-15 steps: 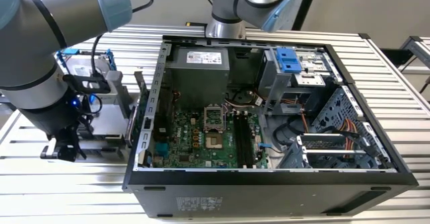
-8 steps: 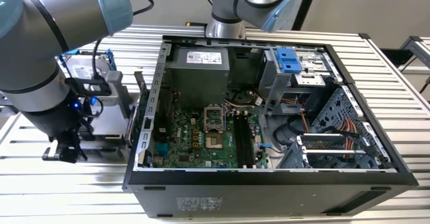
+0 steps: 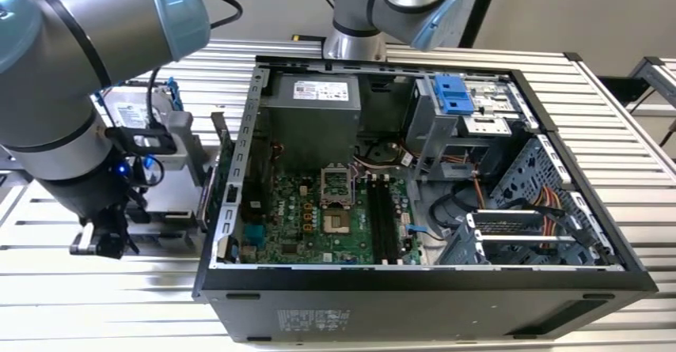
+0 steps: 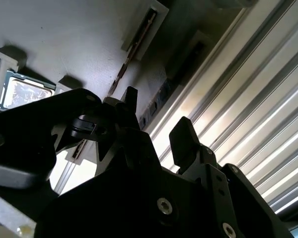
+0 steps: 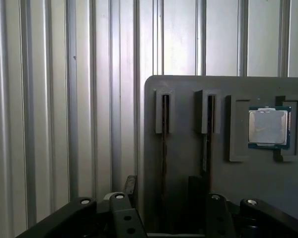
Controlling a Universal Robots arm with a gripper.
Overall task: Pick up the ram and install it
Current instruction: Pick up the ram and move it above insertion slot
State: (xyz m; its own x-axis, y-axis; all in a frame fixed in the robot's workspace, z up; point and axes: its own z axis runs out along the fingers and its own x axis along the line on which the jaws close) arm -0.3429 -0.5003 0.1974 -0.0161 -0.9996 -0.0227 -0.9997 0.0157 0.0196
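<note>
Ram: stands on edge in one of two narrow channels of a grey tray, not yet lifted. Seems to have a twin in the neighbouring channel, though seen only as thin dark lines, so hard to be sure. Shares the tray with a processor chip lying flat in its own pocket.

Gripper: spread wide and holding nothing, one finger to each side of the ram's channel, low over the tray. No contact to be seen. Found in the exterior view at about nine o'clock from the computer case, outside its wall, on the exterior view's left, above the slatted table.

Progress: early, by the look of it. Approach and lining-up over the stick about done; grasp, lift, carry and seating all left. Nothing yet in the long black slots on the motherboard, at roughly three o'clock from the gripper, inside the case and well apart from it.
</note>
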